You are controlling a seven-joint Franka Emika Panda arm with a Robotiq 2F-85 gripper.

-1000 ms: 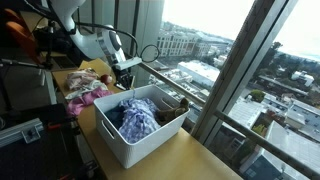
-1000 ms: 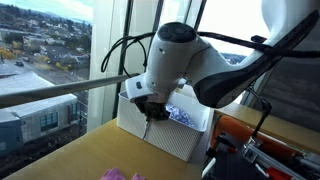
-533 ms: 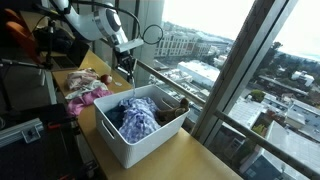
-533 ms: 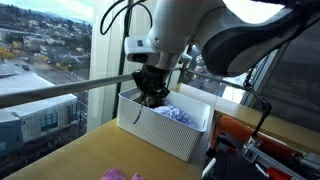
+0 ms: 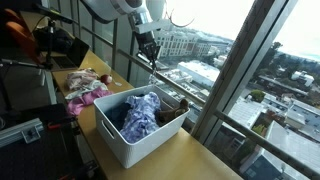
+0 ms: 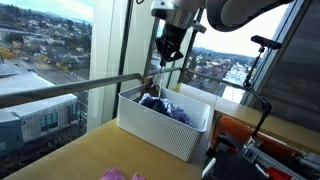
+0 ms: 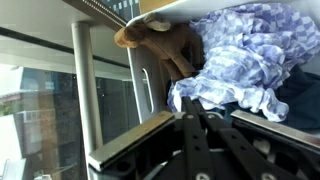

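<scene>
Wrist view: jaws together above the checkered cloth (image 7: 240, 60), its bulk well beyond their tips.

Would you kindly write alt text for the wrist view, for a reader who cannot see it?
The shut gripper points at the edge of a crumpled blue-and-white checked cloth lying in a white bin. A brown plush toy lies to the left of the cloth, near a grey rail.

Opposed exterior views, near wrist view; common bin (image 5: 118, 146)
</scene>
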